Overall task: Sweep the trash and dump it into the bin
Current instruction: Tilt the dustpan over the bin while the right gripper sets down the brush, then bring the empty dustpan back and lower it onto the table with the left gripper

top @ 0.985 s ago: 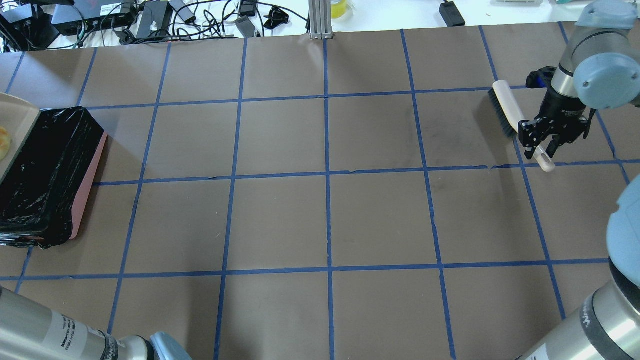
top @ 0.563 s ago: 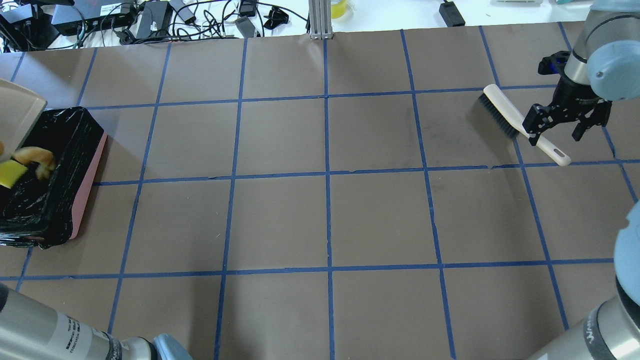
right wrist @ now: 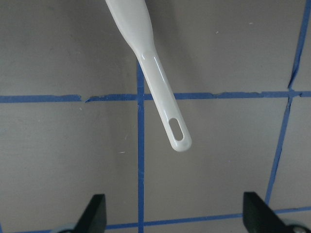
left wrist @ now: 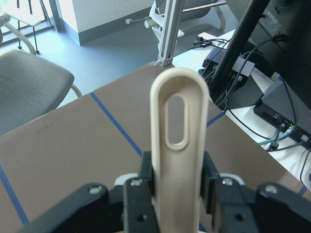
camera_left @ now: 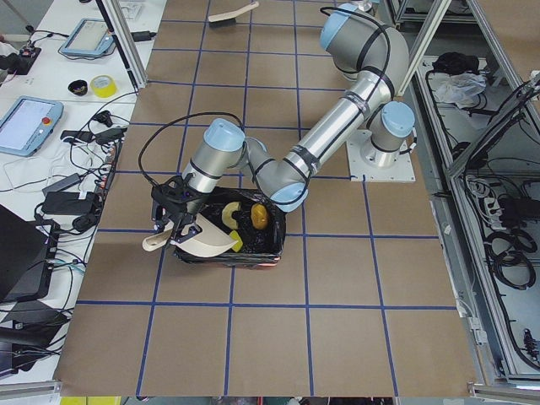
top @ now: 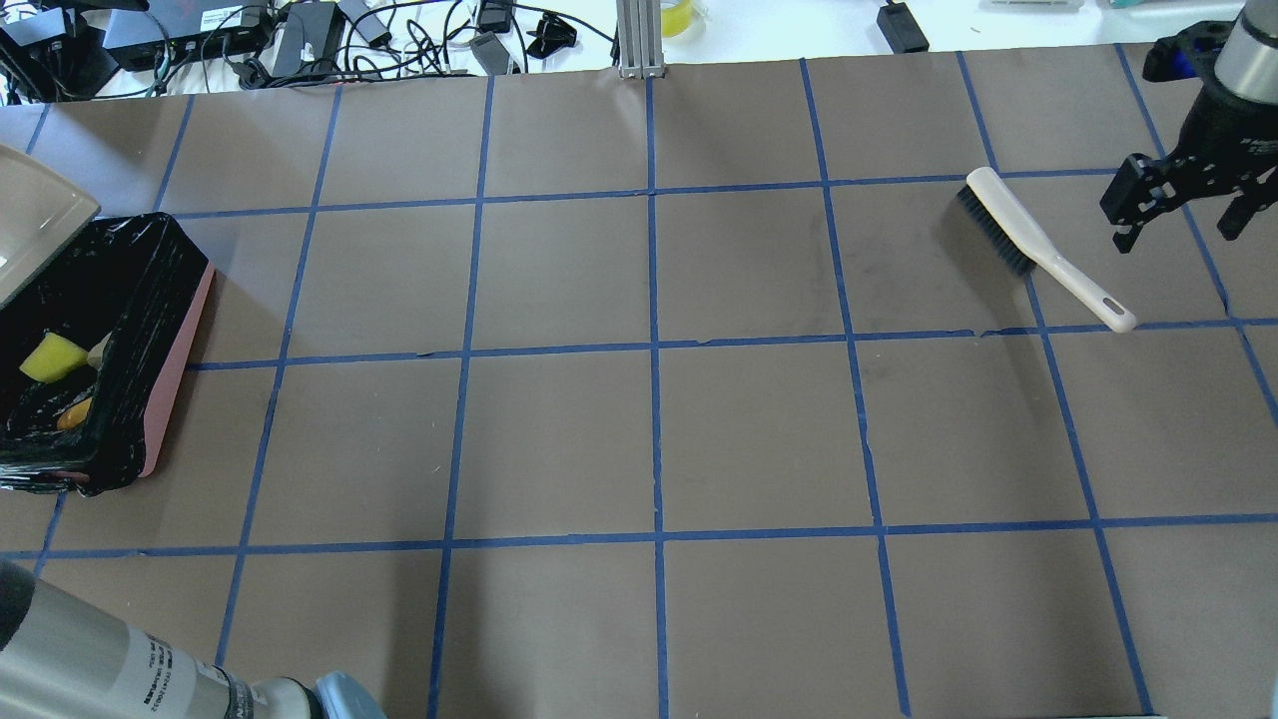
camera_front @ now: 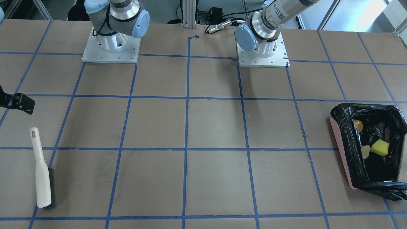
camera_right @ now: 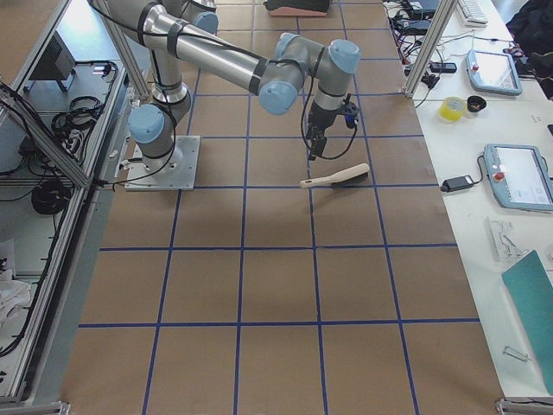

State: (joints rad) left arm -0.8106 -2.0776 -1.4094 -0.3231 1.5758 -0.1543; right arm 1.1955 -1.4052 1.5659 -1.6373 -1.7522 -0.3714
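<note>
The bin [top: 178,364], pink and lined with a black bag, stands at the table's left edge. In it lie the yellow sponge [top: 50,357], the bread roll [camera_front: 357,124] and the pale pastry [camera_front: 365,151]. My left gripper [left wrist: 177,187] is shut on the handle of the beige dustpan [left wrist: 177,121], which is tilted over the bin's far side [camera_left: 202,240]. My right gripper [top: 1178,215] is open and empty, up and to the right of the brush [top: 1038,250], which lies flat on the table. Its white handle shows in the right wrist view [right wrist: 155,82].
Brown table cover [top: 649,439] with a blue tape grid. Cables and power bricks [top: 300,40] and an aluminium post [top: 639,40] sit along the far edge. Both arm bases [camera_front: 111,47] stand at the robot's side.
The dustpan tipped and the sponge, roll and pastry dropped into the bin. My right gripper let go of the brush, which now lies on the table, and moved away up and to the right.
</note>
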